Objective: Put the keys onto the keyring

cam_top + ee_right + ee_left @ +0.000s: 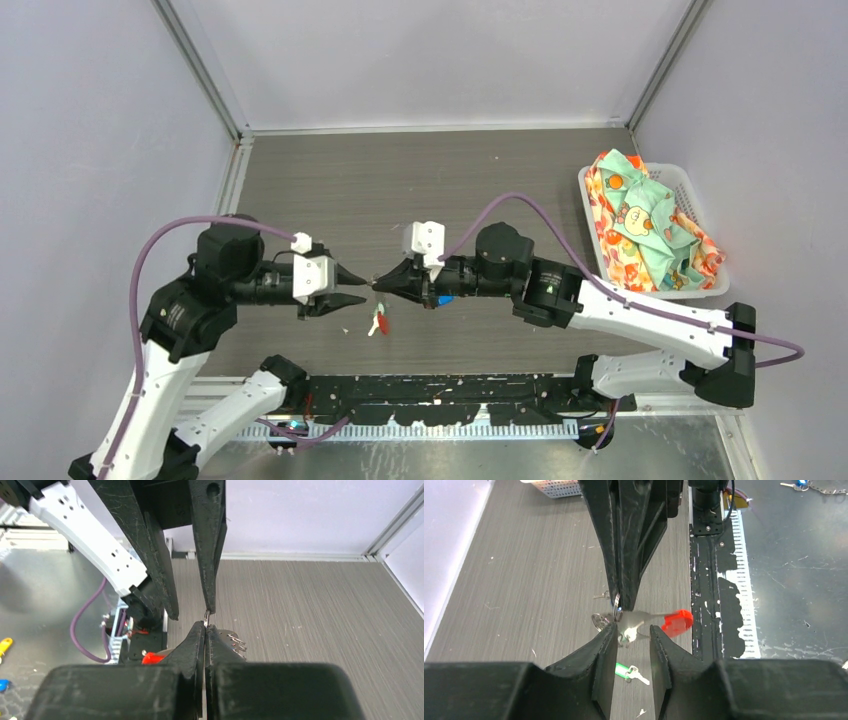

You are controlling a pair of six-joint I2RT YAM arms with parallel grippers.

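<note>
My right gripper (377, 284) is pinched fully closed on the keyring (636, 622). From its wrist camera I see a thin metal ring nipped between the fingertips. The chain and red loop (677, 621) dangle from that pinch, off the table (480, 180), and the loop is blurred.

My left gripper (365, 288) faces the right one tip to tip, with its jaws part way open. The chain hangs just beyond the tip of one of its fingers (606, 647). I can't tell whether either finger brushes it, but the jaws clamp nothing.

In the top view the keyring hangs at 6 o'clock from where the tips meet, near the table's centre. A green key (624, 670) lies on the table beneath the left fingers. A blue key (444, 299) sits at 4 o'clock from the tips, under the right gripper.
</note>
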